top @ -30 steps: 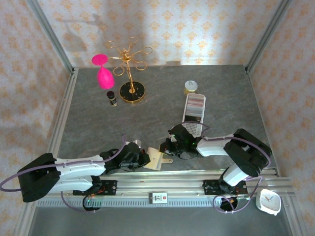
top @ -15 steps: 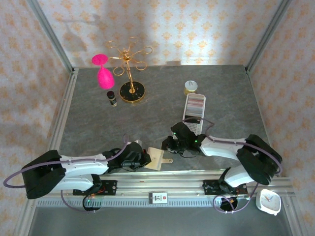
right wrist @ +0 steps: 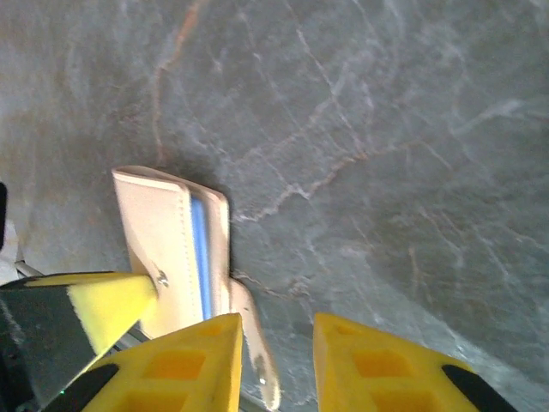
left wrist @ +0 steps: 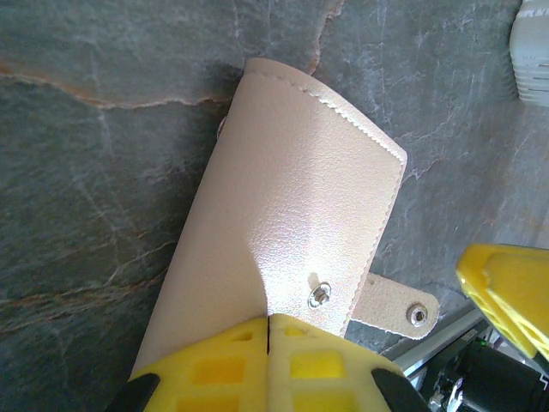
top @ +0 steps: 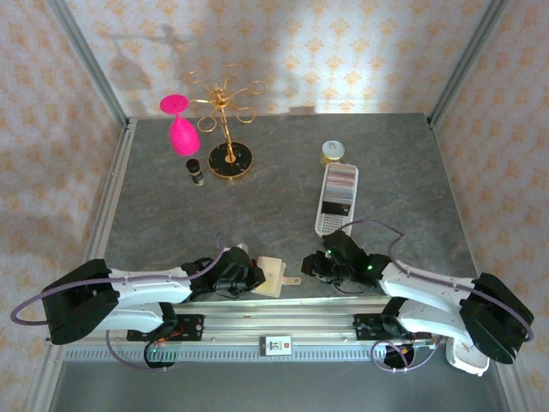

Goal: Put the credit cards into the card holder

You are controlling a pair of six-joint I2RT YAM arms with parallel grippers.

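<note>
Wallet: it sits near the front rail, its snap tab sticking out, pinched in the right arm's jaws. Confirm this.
Wrong arm. The left arm's jaws pinch the wallet, shut on its edge, as the left wrist view shows. The right arm's jaws stand slightly apart beside the snap tab, holding nothing. The rest holds.

One camera sits high up behind me and looks down on the whole table (top: 283, 189) from far off. My left wrist camera looks down at the card holder (left wrist: 292, 232) from very close. My right wrist camera sees that same holder from the other side.
</note>
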